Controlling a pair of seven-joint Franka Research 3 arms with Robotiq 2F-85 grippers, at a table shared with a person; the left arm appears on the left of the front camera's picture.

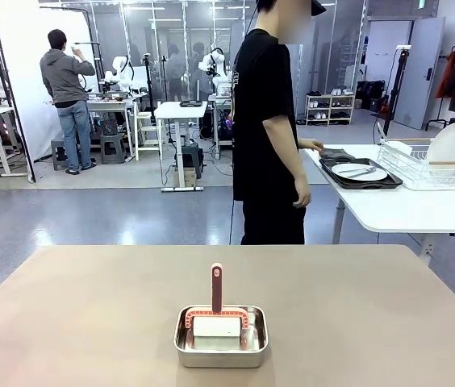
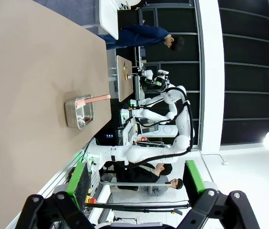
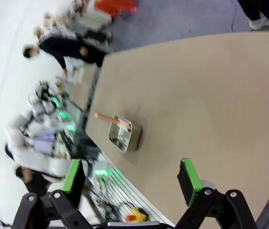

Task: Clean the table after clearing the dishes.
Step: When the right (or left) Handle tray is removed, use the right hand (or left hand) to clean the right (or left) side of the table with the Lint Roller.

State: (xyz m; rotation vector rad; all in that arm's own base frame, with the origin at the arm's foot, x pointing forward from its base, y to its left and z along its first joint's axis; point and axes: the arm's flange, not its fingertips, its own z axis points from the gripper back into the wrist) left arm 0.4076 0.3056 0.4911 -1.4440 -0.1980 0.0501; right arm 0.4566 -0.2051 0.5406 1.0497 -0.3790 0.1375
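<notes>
Left gripper (image 2: 137, 183): jaws spread wide, nothing between the green pads (image 2: 79, 177), well clear of the table (image 1: 373, 306).
Right gripper (image 3: 130, 181): likewise wide apart and empty, looking down on the same tan top.
Steel pan (image 1: 221, 339): mid-table, near the robot's edge; holds a pink-handled brush (image 1: 216, 290), its handle rising above the rim.
Dishes (image 1: 359, 171): white plate with cutlery on a dark tray (image 1: 373, 185), on the white side table (image 1: 405, 211) at far right, beside a wire rack (image 1: 421, 171).
Person (image 1: 269, 129): stands between the tables, one hand (image 1: 311, 147) at the tray's left end.
</notes>
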